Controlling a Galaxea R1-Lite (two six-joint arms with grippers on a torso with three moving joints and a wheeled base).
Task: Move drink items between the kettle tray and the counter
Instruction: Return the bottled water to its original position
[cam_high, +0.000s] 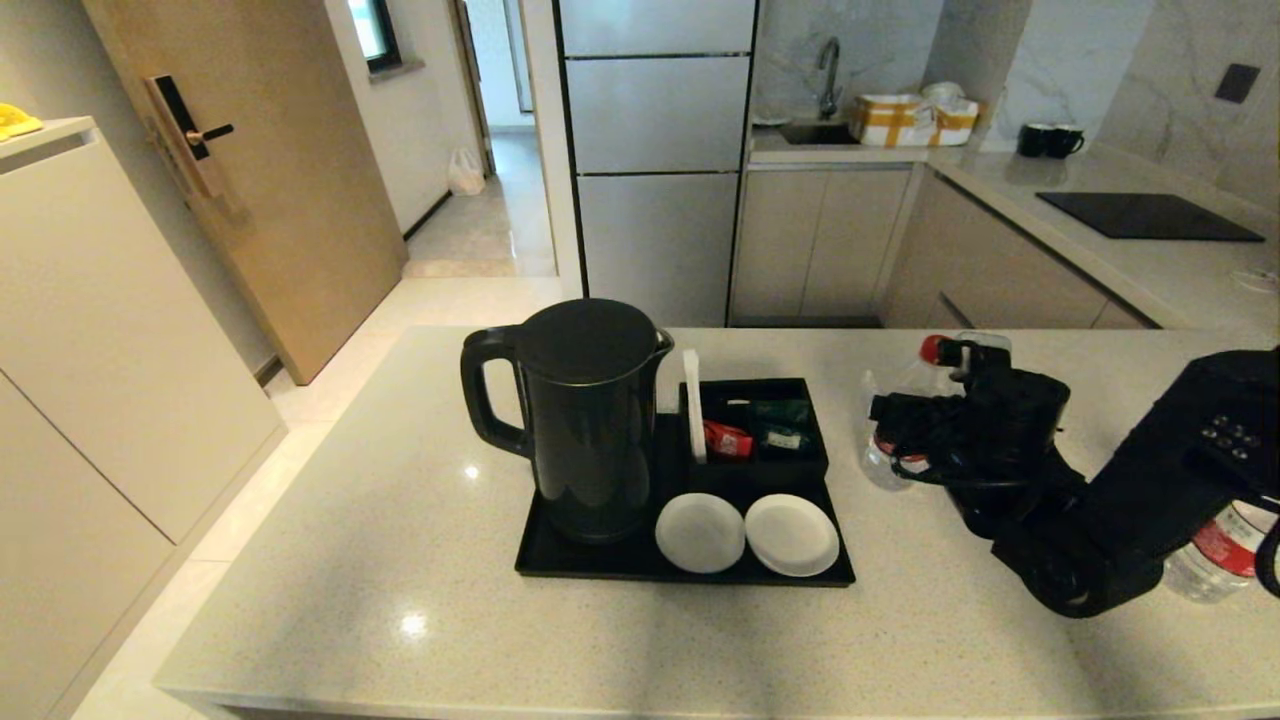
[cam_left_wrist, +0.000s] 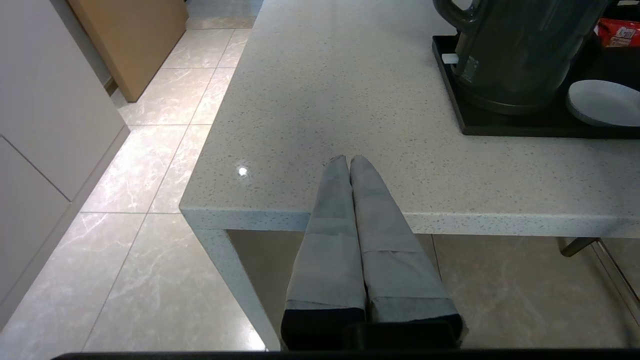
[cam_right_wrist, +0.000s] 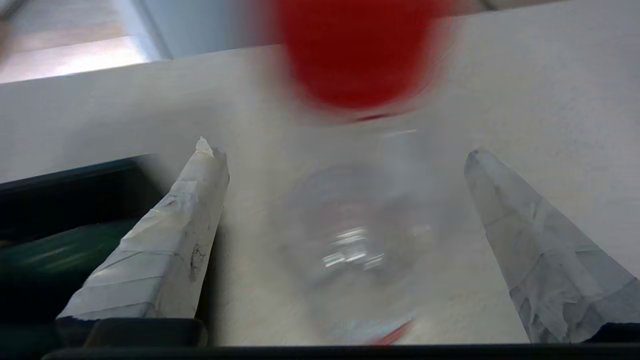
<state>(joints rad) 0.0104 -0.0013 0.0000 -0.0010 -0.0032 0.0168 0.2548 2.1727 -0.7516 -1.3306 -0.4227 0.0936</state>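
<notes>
Right gripper (cam_right_wrist: 345, 155) spread wide over the counter (cam_high: 400, 520), right of the kettle tray (cam_high: 560, 572); a red-capped water bottle (cam_right_wrist: 357, 210) sits between its fingers, ungripped. Second bottle (cam_high: 1215, 560) stands on the counter, partly behind the right arm. Left gripper (cam_left_wrist: 348, 161) pinched together at the counter's near edge, idle

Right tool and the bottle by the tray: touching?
Apart. In the right wrist view the right tool stands open, and counter shows between each finger and the bottle.
</notes>
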